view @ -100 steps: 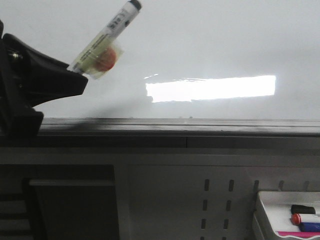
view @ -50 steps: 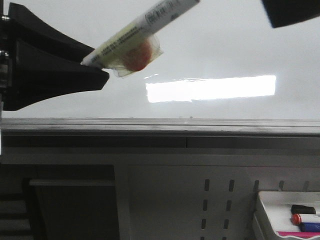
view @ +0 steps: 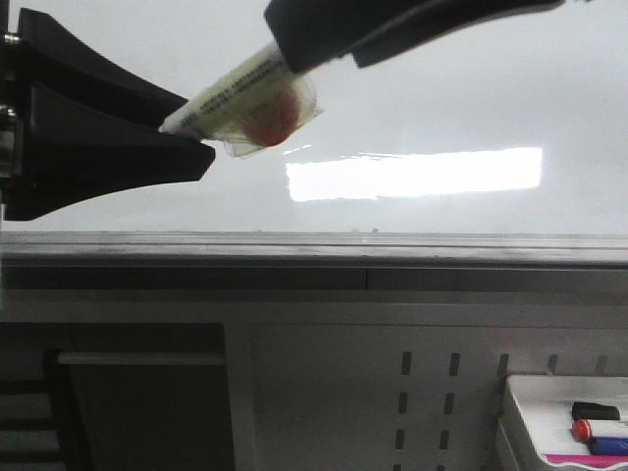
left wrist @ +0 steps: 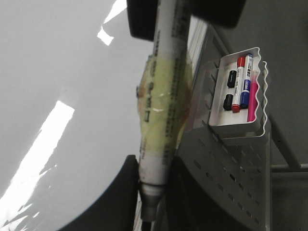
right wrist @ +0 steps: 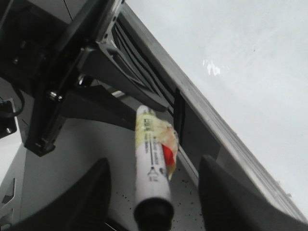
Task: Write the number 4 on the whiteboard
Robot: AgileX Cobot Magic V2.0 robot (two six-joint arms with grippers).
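Half a second ago only a dark corner of the right claw (view: pixel 324 61) showed at the top right of the front view; now it has swung in over the free end of the marker (view: pixel 235 93), its two fingers straddling the barrel near the cap. A second back, my left claw (view: pixel 191 137) sat lower with the marker tilted steeply; it has since lifted and the barrel lies flatter. To me this looks like the cap being pulled off, or a handover, before any writing.

The left claw is clamped on the marker's lower end; the left wrist view shows the barrel (left wrist: pixel 161 110) wedged between both dark fingers. The right claw's fingers stand apart on either side of the cap (right wrist: pixel 154 211) in its own wrist view, with clear gaps, so it is spread and not yet gripping.

The whiteboard (view: pixel 442 78) fills the background just behind both claws, glossy and pale grey-white, with a sharp rectangular glare and a grey metal ledge (view: pixel 392 250) below. No number 4 is on it; the surface is bare wherever I can see.

The marker is a smooth white cylinder with printed text, wrapped mid-barrel in crinkled yellowish clear tape holding a red blob. The claw fingers are matte black. Lower right, a white tray (view: pixel 559 422) with wavy edges holds spare markers.
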